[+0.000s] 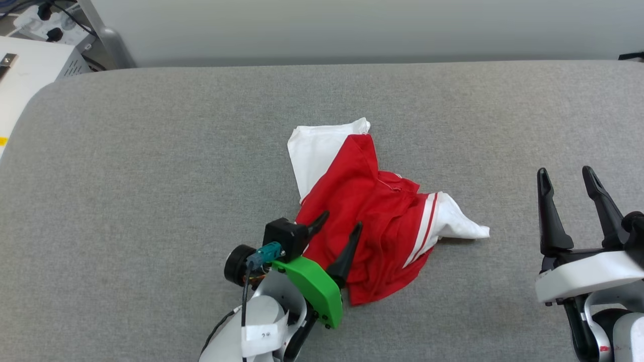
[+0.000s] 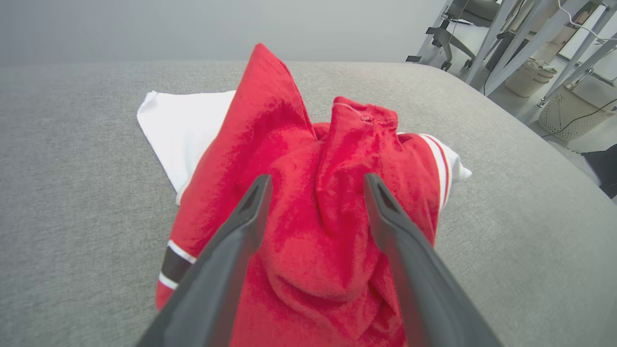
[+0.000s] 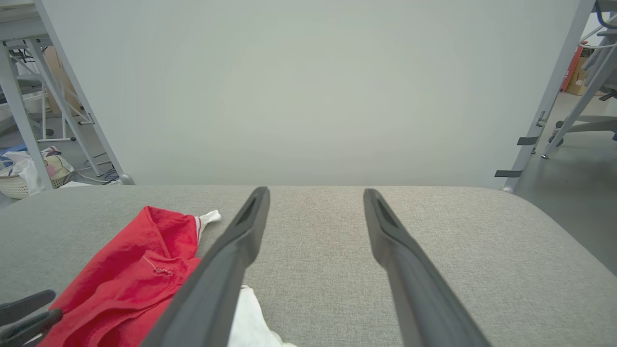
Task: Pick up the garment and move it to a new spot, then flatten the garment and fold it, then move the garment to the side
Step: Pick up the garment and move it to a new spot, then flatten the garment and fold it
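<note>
Garment (image 1: pixel 372 226) lies crumpled on the surface (image 1: pixel 151 176). My left hand (image 1: pixel 341 221) sits over its near edge, spread apart and empty; right hand (image 1: pixel 565 172), apart too, hangs well to its right. I risk pinching bunched layers and lifting a wad.

The left gripper (image 2: pixel 316 178) rises from six o'clock, its two long dark fingers spread wide over the crumpled red soft-fabric jersey garment (image 2: pixel 289 144). A white sleeve (image 2: pixel 178 120) lies at ten o'clock and a striped sleeve (image 2: pixel 450 164) at three. The grey fabric-covered table (image 2: pixel 72 202) spreads all around, and pale perforated baskets (image 2: pixel 530 77) stand at two o'clock.
</note>
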